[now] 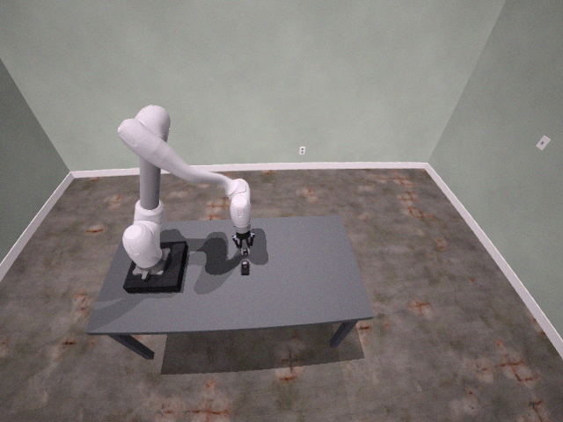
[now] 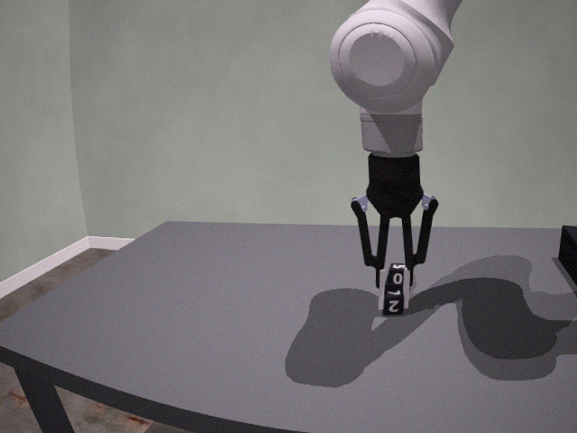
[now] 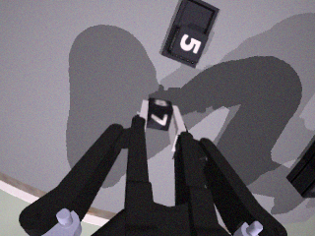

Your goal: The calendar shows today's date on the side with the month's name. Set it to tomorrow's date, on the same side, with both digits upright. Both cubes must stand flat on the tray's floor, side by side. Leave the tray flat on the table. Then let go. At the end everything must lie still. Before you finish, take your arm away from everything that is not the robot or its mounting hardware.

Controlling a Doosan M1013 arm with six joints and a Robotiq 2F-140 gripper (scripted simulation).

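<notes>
My gripper is shut on a black number cube, held low over the table between the white finger pads. The cube shows a 7 towards the wrist camera and a 2 towards the exterior camera. I cannot tell whether it touches the table. Just beyond it lies the dark tray, flat on the table. The second cube stands in the end of the tray nearer my gripper, with a 5 on top and a 0 facing the exterior camera. The tray's other half holds nothing.
The arm's black base plate sits on the grey table to one side of the tray. The table edge runs close behind the gripper in the wrist view. The arm casts broad shadows around the cubes.
</notes>
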